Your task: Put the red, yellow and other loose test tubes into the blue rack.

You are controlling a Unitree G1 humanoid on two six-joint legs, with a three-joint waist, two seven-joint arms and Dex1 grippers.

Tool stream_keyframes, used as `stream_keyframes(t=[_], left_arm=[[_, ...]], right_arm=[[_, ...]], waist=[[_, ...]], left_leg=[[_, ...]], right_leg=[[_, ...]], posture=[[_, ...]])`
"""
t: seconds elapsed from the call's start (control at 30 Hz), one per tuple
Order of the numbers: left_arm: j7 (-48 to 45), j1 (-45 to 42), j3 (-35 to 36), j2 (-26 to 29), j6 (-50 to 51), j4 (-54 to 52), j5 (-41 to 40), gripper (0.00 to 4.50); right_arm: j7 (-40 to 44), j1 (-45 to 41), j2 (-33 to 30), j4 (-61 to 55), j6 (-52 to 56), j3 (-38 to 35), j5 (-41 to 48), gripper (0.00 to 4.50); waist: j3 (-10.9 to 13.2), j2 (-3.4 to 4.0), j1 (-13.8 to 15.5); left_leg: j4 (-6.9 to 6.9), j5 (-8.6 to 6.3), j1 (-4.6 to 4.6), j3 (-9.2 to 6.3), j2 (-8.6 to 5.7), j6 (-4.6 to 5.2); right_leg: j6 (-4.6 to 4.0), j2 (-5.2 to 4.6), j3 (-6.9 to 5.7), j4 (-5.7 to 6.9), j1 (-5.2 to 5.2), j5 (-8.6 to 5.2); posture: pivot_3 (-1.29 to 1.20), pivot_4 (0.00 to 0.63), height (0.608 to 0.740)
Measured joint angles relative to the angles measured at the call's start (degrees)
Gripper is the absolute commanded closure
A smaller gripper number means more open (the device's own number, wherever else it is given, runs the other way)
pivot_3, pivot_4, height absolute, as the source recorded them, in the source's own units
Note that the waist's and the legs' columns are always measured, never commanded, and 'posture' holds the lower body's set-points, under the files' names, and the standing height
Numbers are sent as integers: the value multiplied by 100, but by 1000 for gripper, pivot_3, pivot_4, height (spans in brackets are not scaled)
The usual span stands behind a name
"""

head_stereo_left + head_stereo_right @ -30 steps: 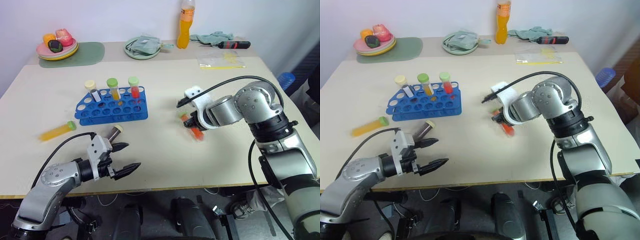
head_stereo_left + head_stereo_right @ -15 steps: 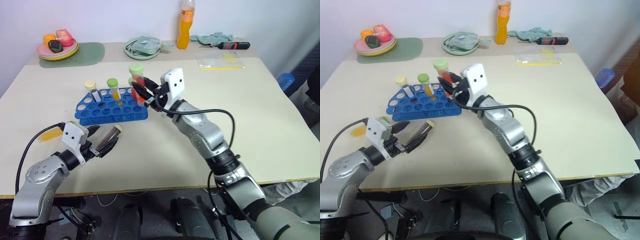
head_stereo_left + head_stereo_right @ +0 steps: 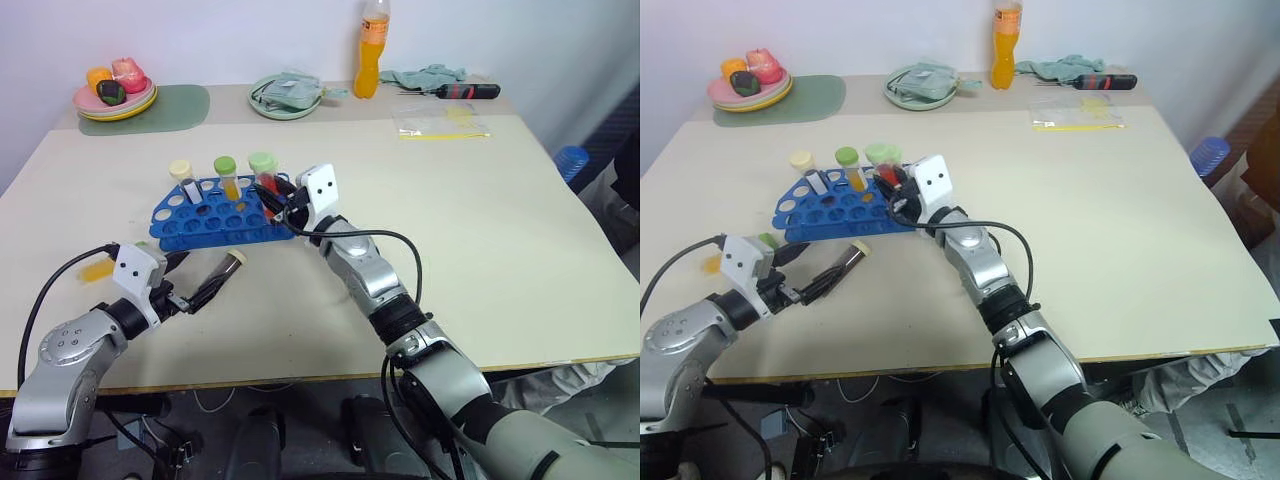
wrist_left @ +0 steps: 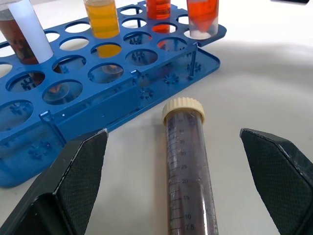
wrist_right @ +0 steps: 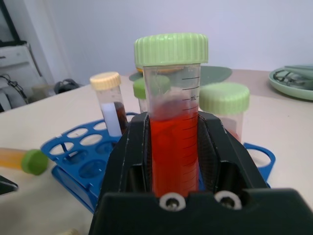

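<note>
The blue rack (image 3: pixel 215 215) holds three upright tubes: a cream-capped dark one (image 3: pixel 181 175), a green-capped yellow one (image 3: pixel 225 170) and a green-capped red one (image 4: pixel 158 7). My right gripper (image 3: pixel 273 196) is shut on another red tube with a green cap (image 5: pixel 173 147), upright at the rack's right end (image 4: pixel 202 17). A dark tube with a cream cap (image 4: pixel 188 166) lies on the table in front of the rack. My left gripper (image 4: pixel 172 137) is open around it, both fingers apart from it. A yellow tube with a green cap (image 5: pixel 19 159) lies left of the rack (image 3: pixel 712 262).
Along the back edge stand a plate of toy food (image 3: pixel 113 98) on a green mat (image 3: pixel 165 105), a green plate with a cloth (image 3: pixel 285 95), an orange bottle (image 3: pixel 372 45), a screwdriver (image 3: pixel 465 90) and a plastic bag (image 3: pixel 440 120).
My right arm swung left from mid-table with the red tube, then lowered it at the rack's right end. My left gripper shifted left and turned, now straddling the dark tube.
</note>
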Motion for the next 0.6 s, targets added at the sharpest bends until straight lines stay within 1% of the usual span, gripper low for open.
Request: stream_keyframes(t=[0.3,0.47,0.57,0.6], left_arm=[[149,-51,-5,3,356,-358,-81,0],[172,-62,-2,1,560,-505,-202,0],[171,-295,-4,18,599,-465,-220,0],[205,-430,-3,7,620,-461,-237,0]], right_arm=[[56,-304,196,752,-475,-226,-374,3688],[20,-315,211,1053,-769,-309,-451,3688],[43,-314,211,1206,-1004,-393,-484,3688],[76,-313,212,1256,-1081,-405,-486,3189]], waist=[[0,0,-64],[0,0,-68],[0,0,-64],[0,0,-65]], left_leg=[[0,0,1,-1,0,0],[1,0,1,-2,-1,-1],[1,1,1,-3,-2,-1],[1,1,1,-3,-3,-1]], right_leg=[[0,0,0,5,0,0],[0,-2,0,5,1,0],[0,-2,-1,6,1,0],[0,-2,-1,6,1,1]], posture=[[0,150,740],[0,150,740],[0,150,740],[0,150,740]])
